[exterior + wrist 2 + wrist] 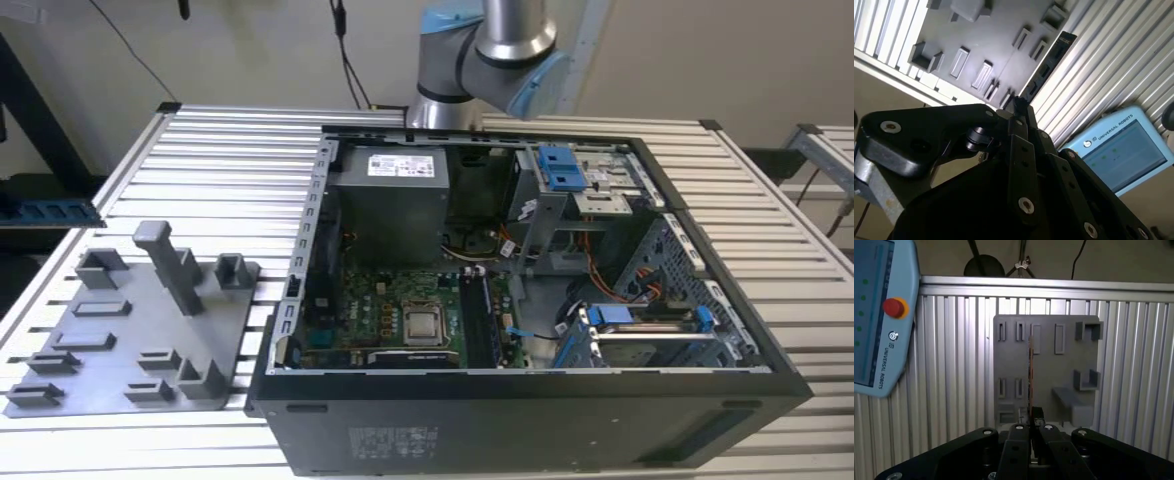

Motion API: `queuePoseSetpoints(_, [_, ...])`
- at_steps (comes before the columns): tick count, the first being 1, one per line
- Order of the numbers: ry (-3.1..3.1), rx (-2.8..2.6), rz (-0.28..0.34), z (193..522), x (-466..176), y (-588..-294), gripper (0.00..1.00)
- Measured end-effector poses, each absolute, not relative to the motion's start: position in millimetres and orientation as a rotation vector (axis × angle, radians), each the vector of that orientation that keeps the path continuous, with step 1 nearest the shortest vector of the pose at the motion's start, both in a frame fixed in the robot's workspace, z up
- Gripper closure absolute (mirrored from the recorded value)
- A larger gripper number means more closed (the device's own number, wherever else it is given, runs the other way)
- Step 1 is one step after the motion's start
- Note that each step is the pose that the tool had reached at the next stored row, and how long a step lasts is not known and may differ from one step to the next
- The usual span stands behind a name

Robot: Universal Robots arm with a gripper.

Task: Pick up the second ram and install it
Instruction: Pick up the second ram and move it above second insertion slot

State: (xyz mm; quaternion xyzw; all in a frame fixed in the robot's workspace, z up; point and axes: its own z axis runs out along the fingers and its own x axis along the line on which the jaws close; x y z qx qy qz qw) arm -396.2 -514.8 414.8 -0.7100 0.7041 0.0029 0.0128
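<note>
Gripper: in both wrist views the gripper [1031, 426] has its black jaws drawn together on the middle of the memory stick [1030, 372], with no gap to be seen on either side of it.
Memory stick: held in the gripper, reaching out on both sides of the fingertips. The first wrist view shows it edge-on as a thin dark line. The second wrist view shows its dark face with a row of black chips.
Behind the stick: the grey tray [1046, 382] and the ribbed metal table [954, 390] lie beyond it. In the second wrist view the stick's far end crosses the tray's edge onto the ribs of the table.
Tray: at the exterior view's lower left, flat on the table, with upright posts and small raised sockets. It sits just beside the computer case [534, 385].
Computer case: middle and right of the exterior view, lying on its side with the cover off.
Inside the case: a green circuit board [367, 300] with a square silver chip [424, 325] sits in the lower left part. A grey power supply box [387, 205] sits above the circuit board in the frame.
Arm: its grey and blue joint [514, 30] stands at the top centre of the exterior view, behind the case.
Control tablet: a pale blue tablet [876, 315] with a red button [894, 307] lies at the table's edge in the first wrist view, well apart from the tray.
</note>
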Motion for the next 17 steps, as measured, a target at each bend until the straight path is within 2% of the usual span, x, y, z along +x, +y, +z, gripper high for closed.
queuePoseSetpoints(17, [2.194, -2.212, 0.009, 414.8, -347.7, -514.8, 0.86])
